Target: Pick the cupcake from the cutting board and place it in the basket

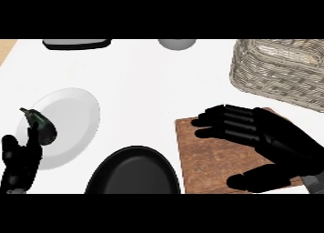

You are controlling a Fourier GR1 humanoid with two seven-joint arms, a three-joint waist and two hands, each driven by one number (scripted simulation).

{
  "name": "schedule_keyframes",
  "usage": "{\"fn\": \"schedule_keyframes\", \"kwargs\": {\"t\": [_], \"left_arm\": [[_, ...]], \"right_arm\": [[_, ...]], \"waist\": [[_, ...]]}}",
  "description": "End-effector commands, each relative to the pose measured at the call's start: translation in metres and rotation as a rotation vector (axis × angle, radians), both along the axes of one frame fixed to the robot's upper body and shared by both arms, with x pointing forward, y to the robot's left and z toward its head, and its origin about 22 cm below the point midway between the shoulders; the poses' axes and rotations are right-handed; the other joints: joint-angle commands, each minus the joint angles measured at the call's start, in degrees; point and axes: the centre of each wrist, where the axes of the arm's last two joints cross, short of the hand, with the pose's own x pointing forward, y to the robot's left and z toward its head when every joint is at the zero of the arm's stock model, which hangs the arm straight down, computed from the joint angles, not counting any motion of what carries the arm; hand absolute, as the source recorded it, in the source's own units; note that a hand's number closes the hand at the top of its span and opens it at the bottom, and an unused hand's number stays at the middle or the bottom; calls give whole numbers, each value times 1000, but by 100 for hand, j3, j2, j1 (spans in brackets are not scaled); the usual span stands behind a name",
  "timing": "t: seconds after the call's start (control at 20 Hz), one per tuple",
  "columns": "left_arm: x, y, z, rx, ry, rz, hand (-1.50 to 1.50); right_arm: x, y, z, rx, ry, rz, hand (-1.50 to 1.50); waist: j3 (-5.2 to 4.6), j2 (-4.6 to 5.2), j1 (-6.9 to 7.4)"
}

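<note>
In the head view, my right robot hand (279,145) hangs over the right part of the cutting board (205,159), palm down, with its fingers (222,120) reaching towards the left and lightly bent. The thumb (249,179) stands apart from them, nearer to me, and the gap between thumb and fingers shows only bare brown board. This robot hand is spread wide and I see nothing caught in it.

I cannot make out the cupcake anywhere on the uncovered board. It may lie hidden under my palm, but the view does not settle that. For the same reason I cannot tell which way it points or how its long axis runs.

The wicker basket (286,77) stands just beyond my right robot hand, slightly to its right, on the white desk (144,77), with its near wall close to the board's far corner.

To the left of that robot hand, past the board's edge, sits a black bowl (134,175). Further left lies a white plate (74,113) with a dark, long-bodied vegetable (42,128) at its left rim.

My left robot hand (20,166) rests at the lower left, fingers pointing up and wrapped around the lower end of the vegetable.

Far beyond both hands, at the desk's back, are a grey round object (177,44) and a black flat object (76,44).
</note>
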Motion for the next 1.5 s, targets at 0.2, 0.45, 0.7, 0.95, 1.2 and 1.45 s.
{"fn": "schedule_keyframes", "kwargs": {"t": [0.2, 0.45, 0.7, 0.95, 1.2, 1.45], "left_arm": [[-30, -17, -31, -101, 141, -51, 0], [-27, -23, -27, -103, 126, -68, 0], [-28, -13, -23, -88, 134, -65, 0], [-15, -23, -15, -107, 131, -103, 0], [-15, -35, -19, -116, 126, -88, 0], [-9, -39, -19, -108, 103, -109, 0]], "right_arm": [[-20, -35, 118, -319, -310, -164, -150], [-32, -50, 158, -559, -263, -174, -150], [-39, -65, 194, -767, -188, -189, -150], [-44, -73, 218, -827, -175, -202, -150], [-45, -78, 202, -832, -175, -194, -150], [-29, -90, 174, -762, -113, -179, -150]], "waist": [[-125, 52, -94], [-118, 74, -39], [-109, 95, 13], [-104, 135, 129], [-89, 128, 82], [-93, 169, 204]]}}
